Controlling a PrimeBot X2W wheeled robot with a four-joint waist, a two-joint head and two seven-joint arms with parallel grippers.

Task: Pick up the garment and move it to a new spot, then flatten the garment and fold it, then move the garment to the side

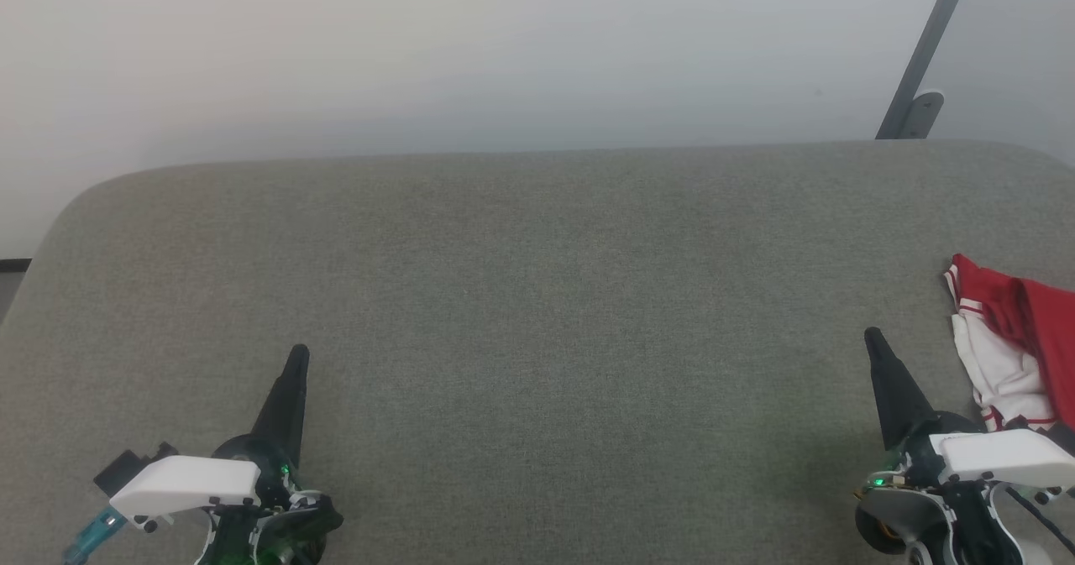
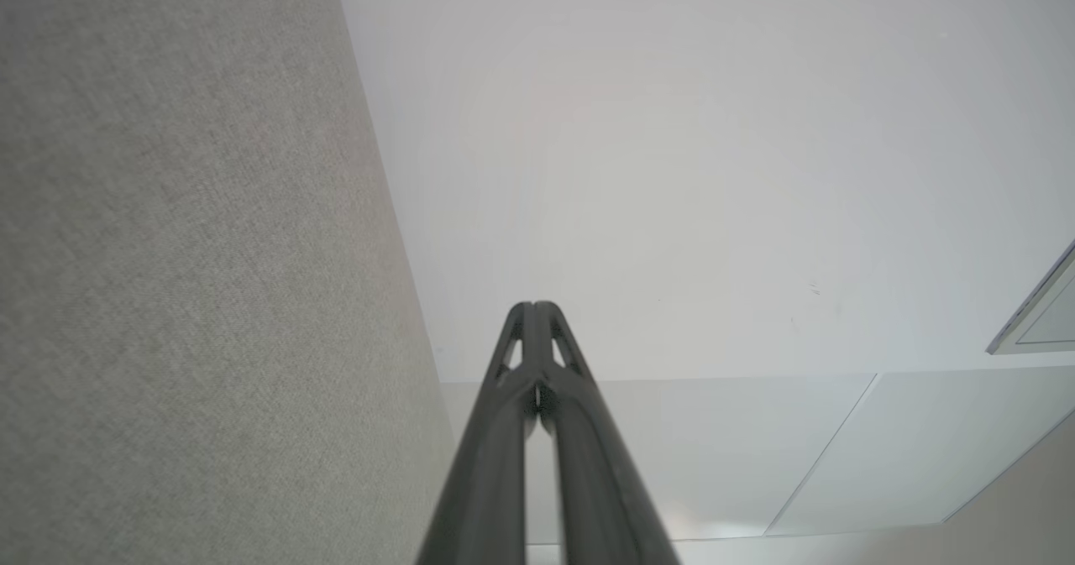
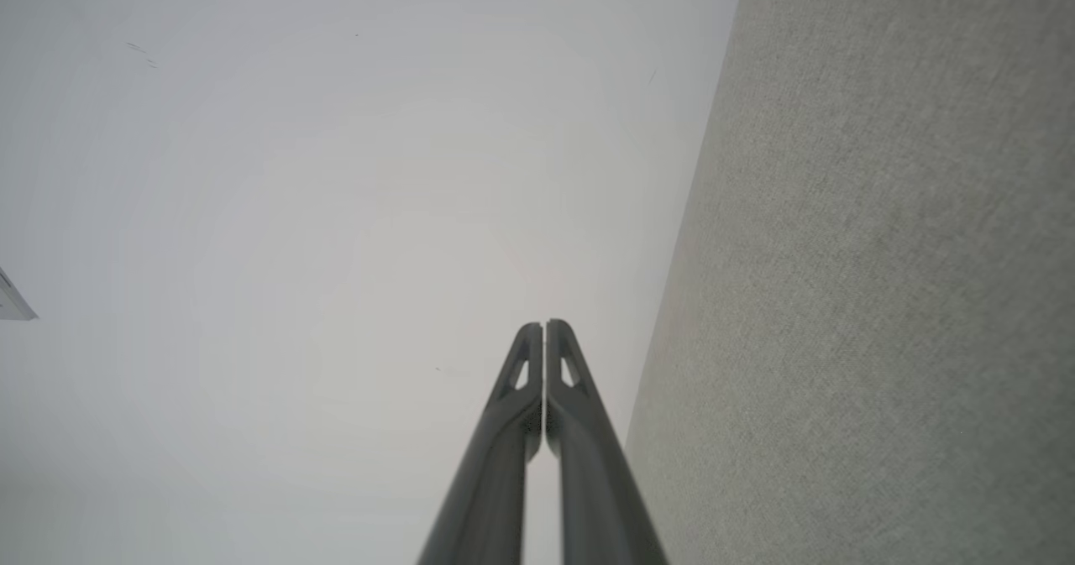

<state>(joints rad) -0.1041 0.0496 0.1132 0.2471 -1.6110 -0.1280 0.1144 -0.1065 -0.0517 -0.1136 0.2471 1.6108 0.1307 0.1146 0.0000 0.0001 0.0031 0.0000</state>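
1. Lying bunched at the right side of the grey cloth surface [image 1: 537, 296], the garment [image 1: 1020, 330] is running past the right edge of the head view, so its full outline cannot be told.
2. The part that is showing is stretching from far to near, with its long axis leaning slightly rightward toward the near end. The red body is sitting on the far and right side. A white sleeve [image 1: 999, 380] is pointing near and slightly right, with stripe trim [image 1: 974, 305] crossing it.
3. The right gripper [image 1: 872, 337] is pointing far, its tip just left of the garment and apart from it. Whether its wrist housing is touching the garment's near end cannot be told. The left gripper [image 1: 299, 353] is pointing far too, well apart at the near left.
4. Counting: one garment, two grippers with two dark fingers each, and one slanting grey bar [image 1: 924, 53] against the wall [image 1: 420, 44] at the far right.
5. Both pairs of jaws are standing pressed together, holding nothing.
6. The head view is giving the garment and both grippers together. The left wrist view is giving the left gripper [image 2: 534, 305] with fingertips meeting, cloth on its left and pale seamed panels [image 2: 756, 447] low on its right. The right wrist view is giving the right gripper [image 3: 544, 323] with fingertips meeting before plain wall, cloth on its right.
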